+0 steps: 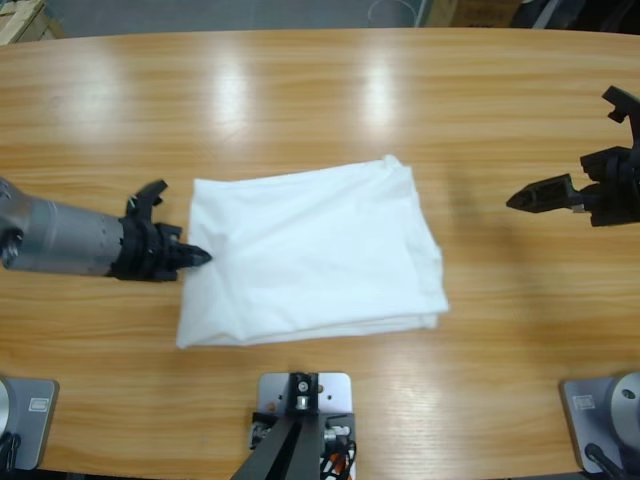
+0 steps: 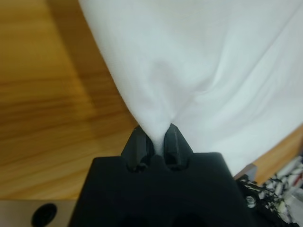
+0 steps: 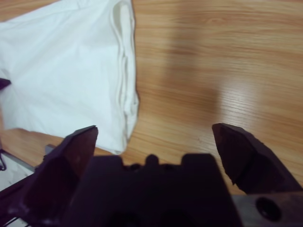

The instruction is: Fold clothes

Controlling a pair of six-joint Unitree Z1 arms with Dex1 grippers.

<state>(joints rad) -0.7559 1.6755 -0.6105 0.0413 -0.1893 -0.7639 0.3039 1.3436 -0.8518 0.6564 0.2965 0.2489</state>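
My left gripper [image 2: 157, 142] pinches the left edge of the thin, limp, folded white cotton T-shirt [image 1: 310, 250]; light, it will sag. My right gripper [image 3: 154, 142] hangs open, well apart on the right.

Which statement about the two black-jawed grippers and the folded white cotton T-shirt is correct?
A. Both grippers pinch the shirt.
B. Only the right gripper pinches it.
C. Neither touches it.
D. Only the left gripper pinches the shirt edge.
D: the left gripper is closed on the white T-shirt edge, while the right gripper stands open, apart from it.
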